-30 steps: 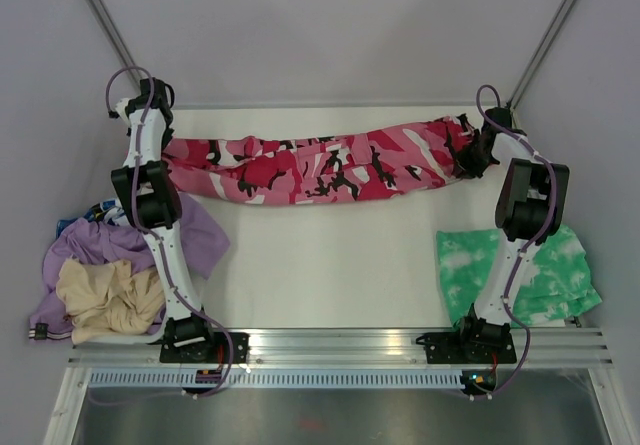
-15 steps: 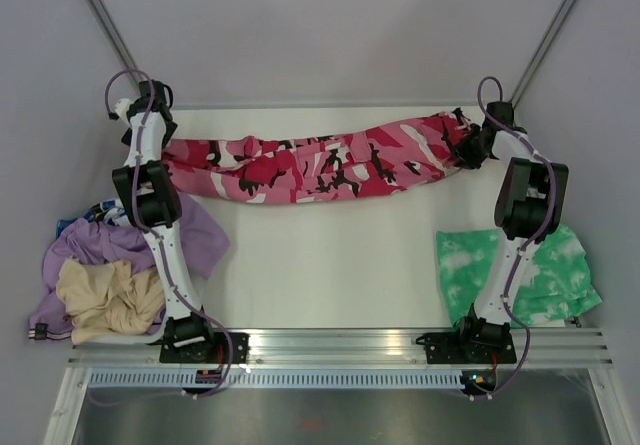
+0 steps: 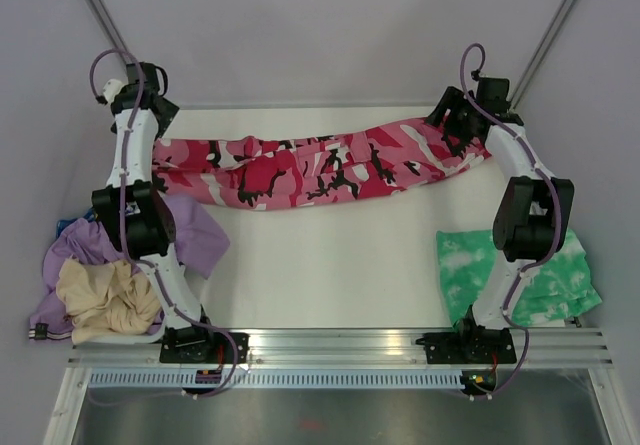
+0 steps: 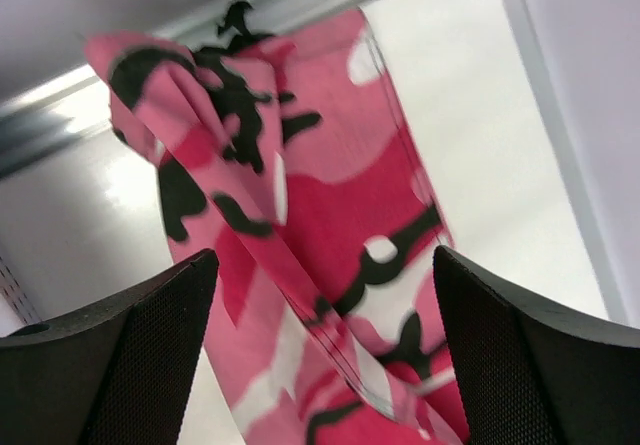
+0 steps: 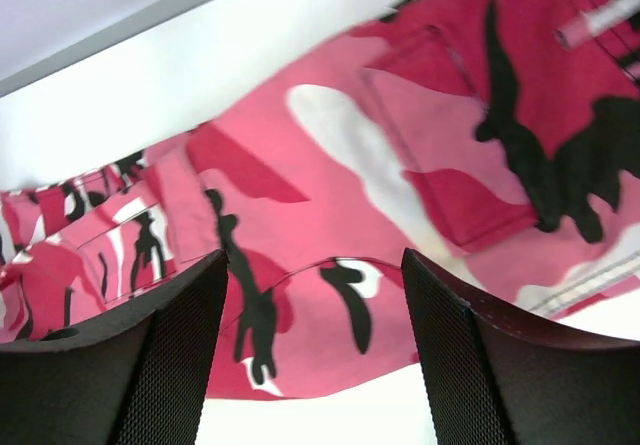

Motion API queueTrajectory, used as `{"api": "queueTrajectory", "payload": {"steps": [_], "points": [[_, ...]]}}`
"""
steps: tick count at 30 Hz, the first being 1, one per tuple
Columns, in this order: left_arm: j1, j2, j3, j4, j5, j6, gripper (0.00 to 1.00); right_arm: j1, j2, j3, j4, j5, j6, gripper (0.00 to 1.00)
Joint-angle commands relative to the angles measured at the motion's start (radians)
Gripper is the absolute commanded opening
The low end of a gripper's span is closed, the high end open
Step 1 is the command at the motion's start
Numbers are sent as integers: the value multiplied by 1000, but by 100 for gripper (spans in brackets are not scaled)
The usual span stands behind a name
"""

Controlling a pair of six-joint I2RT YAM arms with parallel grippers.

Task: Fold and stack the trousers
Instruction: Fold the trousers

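Note:
The pink, red, white and black camouflage trousers (image 3: 320, 165) lie stretched left to right across the far part of the white table (image 3: 320, 265), folded lengthwise. My left gripper (image 3: 160, 115) hovers over their left end. In the left wrist view it (image 4: 325, 255) stands open, with the cloth (image 4: 330, 215) lying below the gap and a folded edge running between the fingers (image 4: 120, 355). My right gripper (image 3: 455, 125) is above the right end. In its wrist view it (image 5: 312, 260) is open too, over the printed cloth (image 5: 400, 165), and holds nothing.
A folded green-and-white tie-dye garment (image 3: 560, 265) lies at the right, partly under the right arm. A heap of lilac (image 3: 195, 235) and beige (image 3: 105, 295) clothes sits at the left edge. An aluminium rail (image 3: 340, 345) runs along the near edge, with walls close behind the trousers.
Both grippers have opened, let go of the trousers' ends and lifted away toward the back. The trousers have settled on the table.

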Motion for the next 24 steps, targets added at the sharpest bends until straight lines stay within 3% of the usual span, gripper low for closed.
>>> {"api": "queueTrajectory", "payload": {"steps": [1,6,11,15,24], "points": [[-108,-35,9,-126,13,-103,93,40,-60,19,36,-24,-77,77],[-252,-15,-58,-197,101,-379,92,76,-43,46,45,-36,-71,78],[-281,-15,-274,-87,222,-580,88,77,-61,10,33,-27,-100,78],[-280,30,-305,-30,213,-617,85,77,-78,-2,9,-16,-130,78],[-251,150,-170,30,148,-585,80,77,-86,-16,17,-3,-110,78]]}}
